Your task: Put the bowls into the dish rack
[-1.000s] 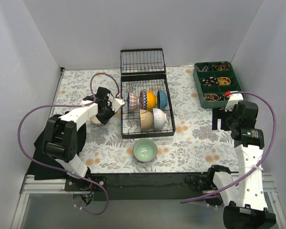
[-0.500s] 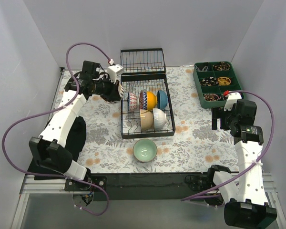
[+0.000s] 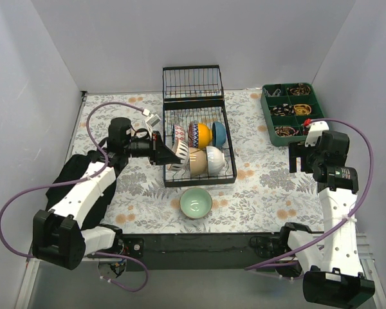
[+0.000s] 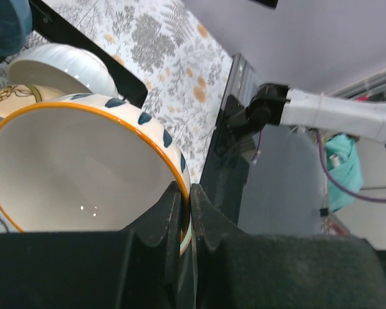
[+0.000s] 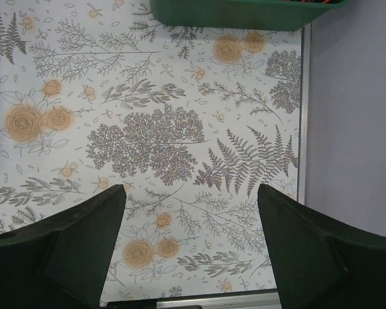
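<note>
Finish: left arm (image 3: 83, 187), right arm (image 3: 338, 219): white links, black joints, external purple cable (image 3: 369, 161); left gripper (image 4: 185, 193), right gripper (image 5: 190, 193): matte black.

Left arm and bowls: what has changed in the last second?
The left gripper swung up from just left of the rack to the left edge of the dish rack, jaws shut on the orange-rimmed bowl. The right gripper, the racked bowls and the green bowl stayed put.
</note>
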You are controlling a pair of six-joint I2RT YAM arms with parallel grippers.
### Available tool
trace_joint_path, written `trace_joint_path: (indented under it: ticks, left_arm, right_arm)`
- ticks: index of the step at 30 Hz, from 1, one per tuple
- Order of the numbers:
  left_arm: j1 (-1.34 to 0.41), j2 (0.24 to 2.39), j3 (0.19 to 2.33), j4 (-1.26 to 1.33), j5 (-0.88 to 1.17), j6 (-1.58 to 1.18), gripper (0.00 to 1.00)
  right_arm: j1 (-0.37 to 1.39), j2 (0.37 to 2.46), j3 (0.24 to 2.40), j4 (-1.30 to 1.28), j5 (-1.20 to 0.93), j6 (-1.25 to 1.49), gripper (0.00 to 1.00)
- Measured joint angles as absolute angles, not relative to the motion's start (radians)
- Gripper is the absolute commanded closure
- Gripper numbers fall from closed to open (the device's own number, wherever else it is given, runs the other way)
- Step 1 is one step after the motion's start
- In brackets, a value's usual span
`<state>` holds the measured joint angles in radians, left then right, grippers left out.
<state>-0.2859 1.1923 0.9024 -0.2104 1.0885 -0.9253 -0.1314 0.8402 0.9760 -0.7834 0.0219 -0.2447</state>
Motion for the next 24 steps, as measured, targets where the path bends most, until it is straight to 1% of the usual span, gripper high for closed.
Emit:
trace_joint_path:
  ticks: [9,16,24]
  left_arm:
    - [-0.278,1.213,0.691,0.278,1.079,-1.342,1.0]
    - [-0.259,1.278,0.613,0.501,1.048,-1.501,1.0]
    - [-0.235,1.416,0.521,0.763,1.013,-1.672,1.0]
  right_arm:
    - [-0.141,0.841,0.982,-0.822,0.038,-0.265,0.09]
    - [-0.163,0.866,1.012,-0.844,0.039,-0.268,0.09]
    - [-0.189,0.908,1.051,-0.868,0.038,-0.274,0.1]
